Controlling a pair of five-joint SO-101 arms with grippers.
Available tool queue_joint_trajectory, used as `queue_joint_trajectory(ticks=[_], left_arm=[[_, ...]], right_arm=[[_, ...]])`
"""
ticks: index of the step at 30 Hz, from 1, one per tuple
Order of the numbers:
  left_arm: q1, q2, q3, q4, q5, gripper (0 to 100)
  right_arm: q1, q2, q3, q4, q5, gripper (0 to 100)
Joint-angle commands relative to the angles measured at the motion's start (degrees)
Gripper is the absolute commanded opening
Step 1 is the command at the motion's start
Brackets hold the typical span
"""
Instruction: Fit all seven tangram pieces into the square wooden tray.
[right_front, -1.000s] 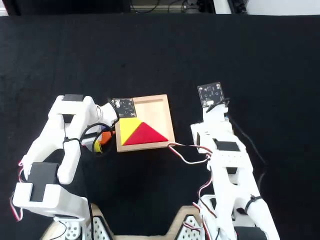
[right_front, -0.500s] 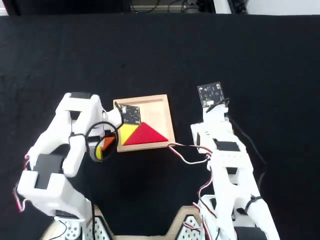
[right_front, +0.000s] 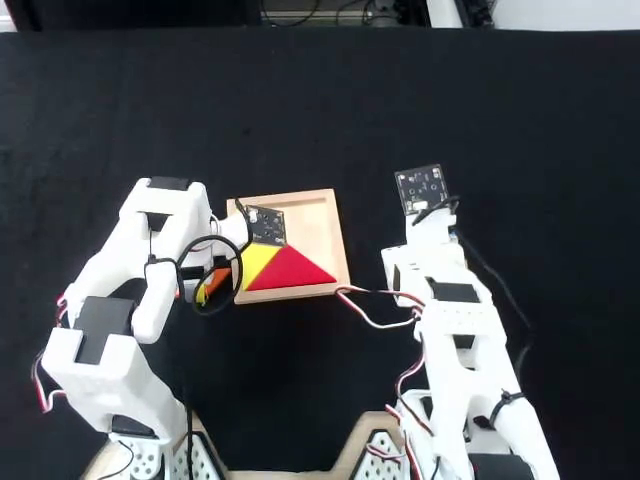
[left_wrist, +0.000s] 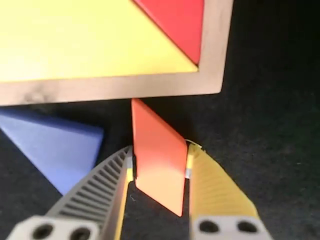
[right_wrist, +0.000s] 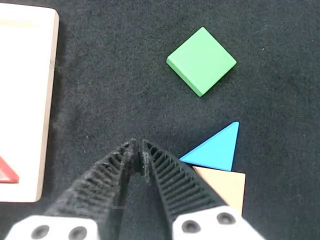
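The square wooden tray (right_front: 300, 200) holds a yellow triangle (right_front: 256, 262) and a red triangle (right_front: 295, 268). My left gripper (left_wrist: 159, 167) is shut on an orange parallelogram (left_wrist: 159, 157), which lies flat just outside the tray's rim (left_wrist: 115, 90), near a corner. In the high view that orange piece (right_front: 214, 284) shows at the tray's left side under the left arm. A violet-blue triangle (left_wrist: 55, 145) lies beside it on the cloth. My right gripper (right_wrist: 139, 150) is shut and empty over the black cloth, right of the tray's edge (right_wrist: 45, 105).
Beyond the right gripper lie a green square (right_wrist: 201, 61), a light blue triangle (right_wrist: 216, 150) and a tan piece (right_wrist: 225, 185) touching it. The upper half of the tray's floor (right_front: 305, 222) is bare. Black cloth covers the table.
The left arm has closed its gripper on the orange parallelogram; its wrist now hangs over the tray's near-left corner. The right arm has stayed still.
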Motion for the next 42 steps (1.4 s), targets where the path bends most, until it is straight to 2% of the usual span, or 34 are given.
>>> queue_joint_trajectory(ticks=[1, 4, 8, 12, 17, 22, 29, 36, 38, 40, 42], left_arm=[[0.7, -0.9, -3.3, -0.2, -2.9, 3], [0.7, -2.6, -4.4, 1.1, -2.8, 3], [0.7, -10.7, -10.9, 12.3, -3.3, 3], [3.3, -18.4, -15.2, 18.9, -9.0, 3], [12.1, -20.7, -15.2, 19.3, -11.3, 3], [21.2, -14.9, -16.0, 15.3, -8.1, 3], [23.5, -3.6, -20.0, 7.3, -6.3, 3], [25.5, 6.9, -26.9, 7.0, -6.0, 3], [25.5, 8.6, -28.7, 6.9, -3.0, 4], [25.1, 9.1, -30.8, 7.0, 1.4, 8], [24.4, 9.2, -32.2, 7.0, 4.3, 19]], right_arm=[[-0.9, -1.6, -1.9, -1.0, 0.5, 1.2], [-0.9, -1.8, -1.9, -1.0, 0.5, 1.2], [-0.6, -1.9, -2.0, -1.0, 0.5, 1.2], [-0.4, -1.9, -2.1, -1.0, 0.5, 1.2], [1.7, -1.9, -2.4, -1.1, 0.5, 1.2], [5.5, -1.9, -2.5, -3.6, 0.0, 1.2], [6.1, -1.6, -2.4, -4.2, 0.0, 1.2], [6.2, -1.7, -2.5, -4.2, 0.0, 1.2], [6.2, -1.8, -2.5, -4.2, 0.0, 1.2], [6.2, -1.7, -2.5, -4.2, 0.0, 1.2], [6.2, -1.7, -2.5, -4.2, 0.0, 1.2]])
